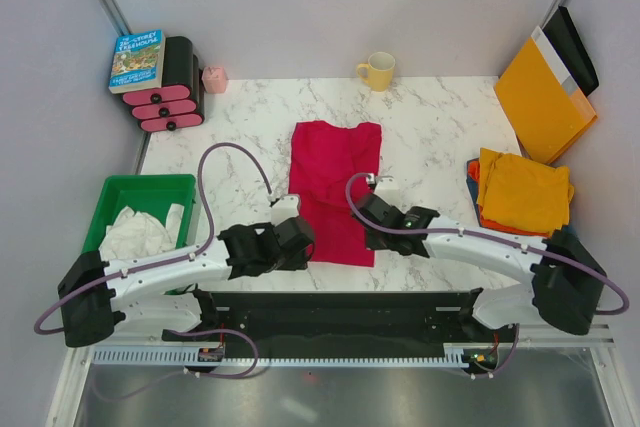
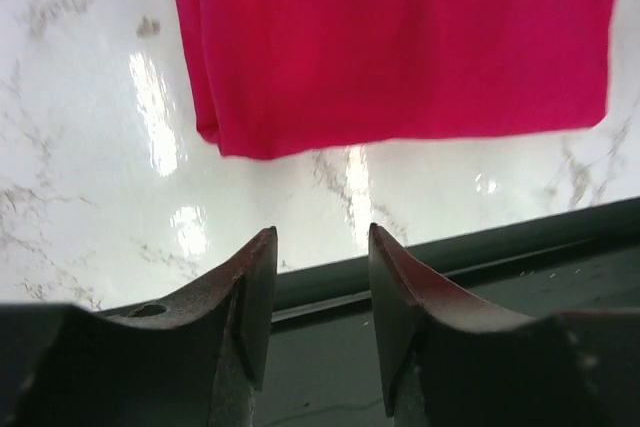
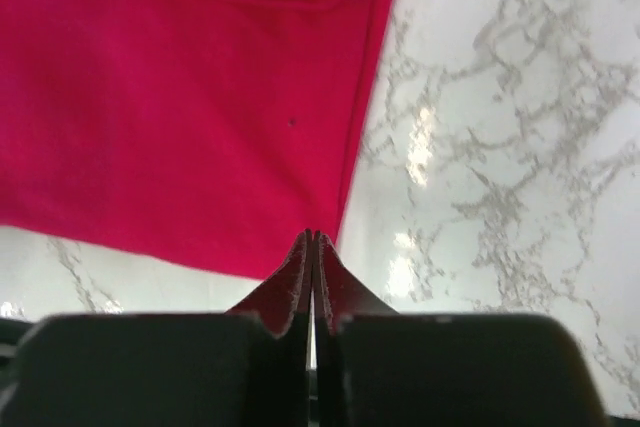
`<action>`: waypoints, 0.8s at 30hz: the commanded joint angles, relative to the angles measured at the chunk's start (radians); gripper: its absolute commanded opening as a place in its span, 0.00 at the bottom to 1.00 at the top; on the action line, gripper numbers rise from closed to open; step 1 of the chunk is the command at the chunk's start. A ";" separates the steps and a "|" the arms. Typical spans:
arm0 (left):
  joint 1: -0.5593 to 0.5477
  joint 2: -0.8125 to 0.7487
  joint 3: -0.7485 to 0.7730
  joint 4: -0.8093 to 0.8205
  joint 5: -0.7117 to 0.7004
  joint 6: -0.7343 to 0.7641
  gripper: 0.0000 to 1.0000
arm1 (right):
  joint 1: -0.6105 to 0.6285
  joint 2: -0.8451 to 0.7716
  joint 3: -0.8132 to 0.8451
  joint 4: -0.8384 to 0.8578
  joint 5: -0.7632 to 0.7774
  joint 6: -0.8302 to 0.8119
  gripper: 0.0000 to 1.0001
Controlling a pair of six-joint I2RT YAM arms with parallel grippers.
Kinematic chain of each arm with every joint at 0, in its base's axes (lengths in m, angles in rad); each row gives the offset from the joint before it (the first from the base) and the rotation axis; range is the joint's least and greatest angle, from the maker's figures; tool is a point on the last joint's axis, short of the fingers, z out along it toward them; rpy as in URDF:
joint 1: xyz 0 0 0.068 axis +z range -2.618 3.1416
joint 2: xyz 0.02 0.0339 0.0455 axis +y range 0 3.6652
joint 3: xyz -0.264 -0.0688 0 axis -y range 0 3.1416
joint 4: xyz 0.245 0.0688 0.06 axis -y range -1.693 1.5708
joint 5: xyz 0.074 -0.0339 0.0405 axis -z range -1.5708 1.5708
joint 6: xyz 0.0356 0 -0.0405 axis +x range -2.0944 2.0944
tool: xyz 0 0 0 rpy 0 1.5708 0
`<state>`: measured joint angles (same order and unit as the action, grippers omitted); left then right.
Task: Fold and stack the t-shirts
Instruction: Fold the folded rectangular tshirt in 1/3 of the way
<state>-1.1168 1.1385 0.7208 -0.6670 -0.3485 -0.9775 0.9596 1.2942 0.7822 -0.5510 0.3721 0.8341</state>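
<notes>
A crimson red t-shirt point(image 1: 333, 187), folded lengthwise, lies flat in the middle of the marble table point(image 1: 440, 137). My left gripper point(image 1: 303, 245) is open and empty over the table's near edge, just short of the shirt's near left corner point(image 2: 225, 142); its fingers point(image 2: 250, 287) hold nothing. My right gripper point(image 1: 374, 239) is shut, its tips point(image 3: 314, 239) at the shirt's near right corner point(image 3: 300, 247), with no cloth showing between them. A mustard-yellow t-shirt point(image 1: 524, 190) lies folded on orange-red and blue ones at the right. A white t-shirt point(image 1: 135, 232) lies crumpled in the green bin point(image 1: 150, 187).
An orange-yellow paper envelope point(image 1: 543, 97) leans at the back right. A yellow mug point(image 1: 378, 71) stands at the back centre. A book point(image 1: 137, 59) rests on a black and pink rack point(image 1: 170, 97) at the back left, beside a small pink object point(image 1: 214, 79). A black rail point(image 1: 330, 302) runs along the near edge.
</notes>
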 commanded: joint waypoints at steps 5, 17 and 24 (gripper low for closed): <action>0.022 0.084 0.135 0.035 -0.181 0.100 0.45 | -0.001 0.302 0.213 0.095 0.085 -0.130 0.00; 0.022 0.018 0.077 0.052 -0.155 0.099 0.46 | -0.091 0.507 0.373 0.117 0.139 -0.179 0.00; 0.022 0.044 0.074 0.073 -0.129 0.109 0.45 | -0.182 0.588 0.454 0.129 0.160 -0.236 0.00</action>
<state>-1.0962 1.1763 0.7986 -0.6365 -0.4679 -0.8982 0.8181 1.8496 1.1683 -0.4465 0.4847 0.6472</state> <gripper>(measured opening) 0.456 0.007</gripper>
